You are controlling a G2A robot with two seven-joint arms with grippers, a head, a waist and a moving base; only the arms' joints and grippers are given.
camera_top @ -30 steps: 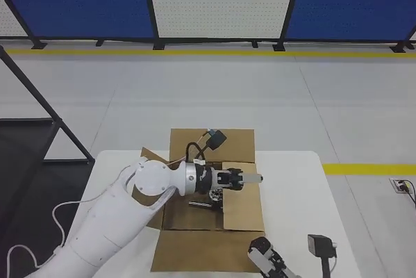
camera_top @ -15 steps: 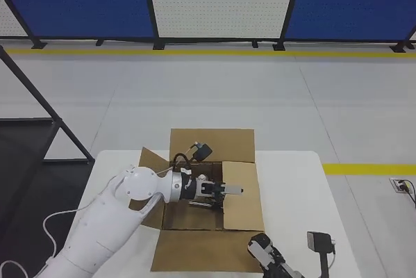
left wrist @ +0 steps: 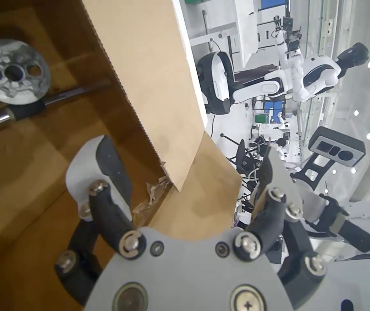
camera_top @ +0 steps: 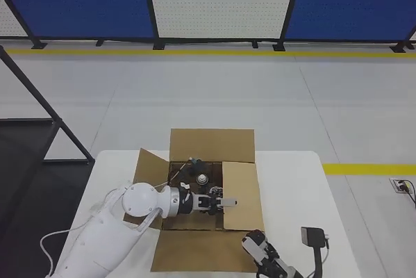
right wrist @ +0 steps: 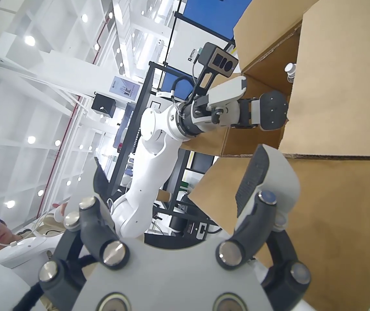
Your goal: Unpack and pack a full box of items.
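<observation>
Left fingers point(left wrist: 110, 166) released and empty, spread at the box's opening, with the corner of a side flap seen between them. Right fingers point(right wrist: 253, 176) likewise spread and empty, just beside the box's near flap. Worktop point(camera_top: 291, 201): white, carrying the box point(camera_top: 211, 144), which is cardboard with all but one of its flaps folded open. Inside the box, on its floor: a grey metal disc point(left wrist: 12, 72) pierced with holes, lying flat, just beside a thin metal rod point(left wrist: 71, 93) with a black sleeve. Both lie apart from the left fingers.
</observation>
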